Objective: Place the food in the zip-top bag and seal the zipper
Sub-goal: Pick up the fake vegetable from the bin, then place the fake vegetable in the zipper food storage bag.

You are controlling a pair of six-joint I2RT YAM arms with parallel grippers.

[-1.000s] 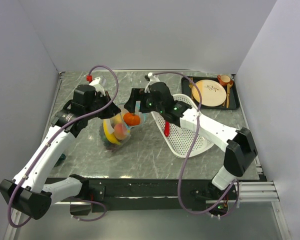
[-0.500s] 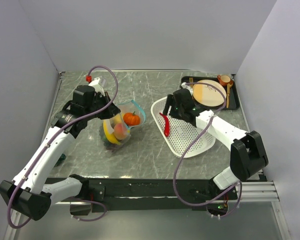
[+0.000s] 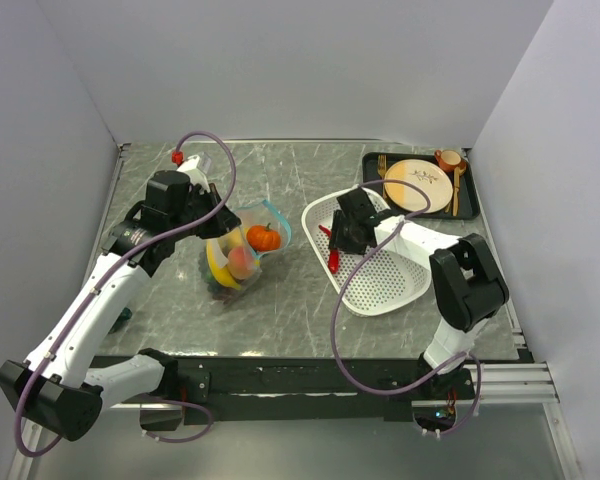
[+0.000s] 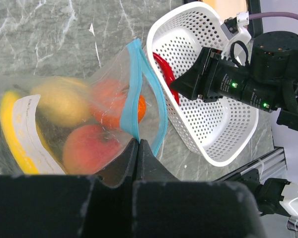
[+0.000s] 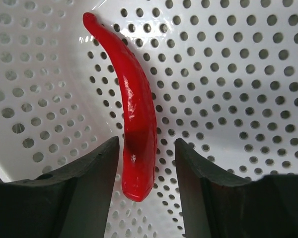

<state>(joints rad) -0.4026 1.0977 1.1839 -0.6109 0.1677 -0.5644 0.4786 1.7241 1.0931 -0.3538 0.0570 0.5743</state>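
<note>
From above, the left gripper [image 3: 216,218] holds the bag [image 3: 242,255] up by its edge on the left half of the table [image 3: 280,320]. That way the mouth gapes toward the basket [image 3: 392,288] and the food inside cannot roll out. A pumpkin [image 3: 264,237], a peach [image 3: 242,263] and a banana [image 3: 217,268] show through the plastic. The right gripper [image 3: 340,243] is down inside the basket over the chili [image 3: 334,258], the one piece seen outside the bag, and a plate [image 3: 417,186] sits well apart at the far right. The left wrist camera shows the fingers [image 4: 121,166] pressed fully together, pinching the clear film just below the zipper [image 4: 131,94], which loops open rather than lying flat. A lemon [image 4: 64,101] lies beside the label [image 4: 27,131]. Gripping at that spot likely keeps the opening wide for the next drop. The right wrist camera shows that gripper's two prongs parted, one on each side of the chili's thicker end with a gap on both sides, so nothing is gripped yet. The chili lies flat on the basket's perforated floor. I judge that closing on it and lifting it is the step in hand, with sealing to come later.
</note>
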